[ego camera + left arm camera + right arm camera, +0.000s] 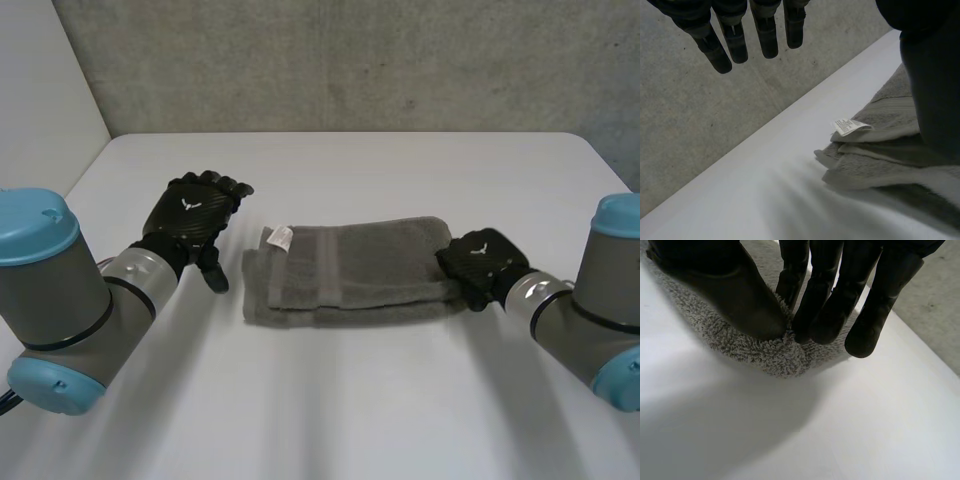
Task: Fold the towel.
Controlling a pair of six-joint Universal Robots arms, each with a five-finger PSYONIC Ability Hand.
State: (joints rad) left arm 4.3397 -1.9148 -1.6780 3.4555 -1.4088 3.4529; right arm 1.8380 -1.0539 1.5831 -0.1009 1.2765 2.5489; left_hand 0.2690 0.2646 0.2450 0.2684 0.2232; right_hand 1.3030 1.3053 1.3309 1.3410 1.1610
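A grey towel [345,272] lies folded into a long strip in the middle of the white table, its white label [279,238] at the left end. My right hand [480,266] sits on the towel's right end. In the right wrist view its thumb [747,300] and fingers [825,315] pinch a fold of the towel's [775,352] edge. My left hand [195,215] hovers above the table to the left of the towel, apart from it, fingers [735,42] straight. The label [849,125] and layered towel end [870,160] lie beside its thumb.
A grey concrete wall [350,60] runs behind the table's far edge [350,134]. Bare table [330,400] stretches in front of the towel and on both sides. My two arms come in at the near left and near right.
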